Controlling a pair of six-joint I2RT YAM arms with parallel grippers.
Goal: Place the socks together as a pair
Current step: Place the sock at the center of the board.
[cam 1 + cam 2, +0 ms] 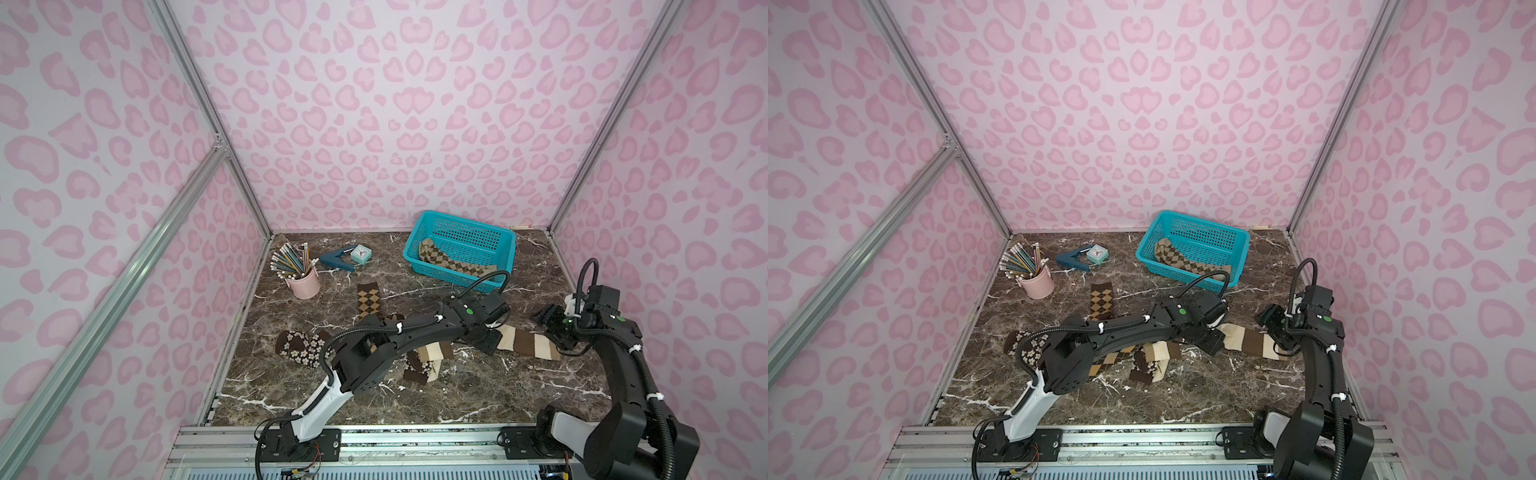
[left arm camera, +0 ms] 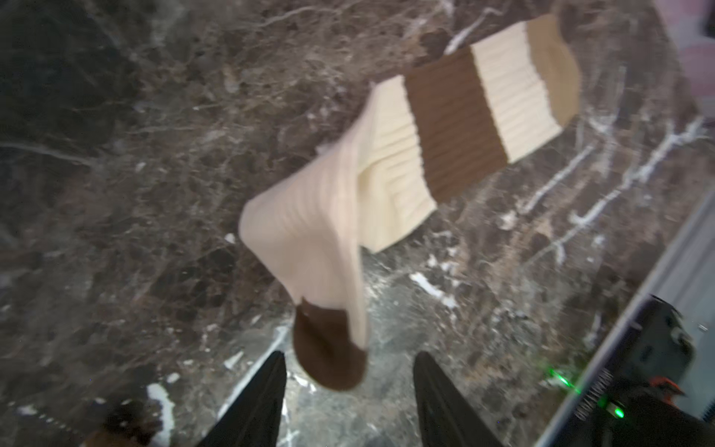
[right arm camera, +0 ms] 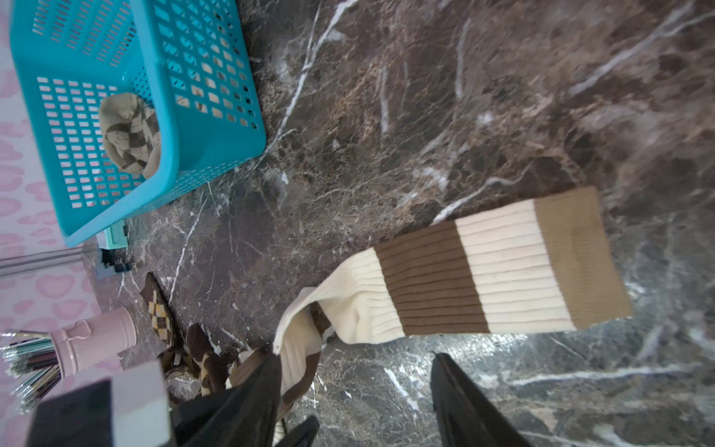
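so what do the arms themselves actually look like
The left arm and right arm are black with a white link near the base. Black ribbed cables run along them, held by white ties; each wrist bears a green dot. The end effector fingers are black and tapered.

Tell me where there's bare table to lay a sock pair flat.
Widest free patch: the front strip of table between the striped sock and the rail. A smaller gap lies between the clock and the basket. The middle is crowded with overlapping socks.
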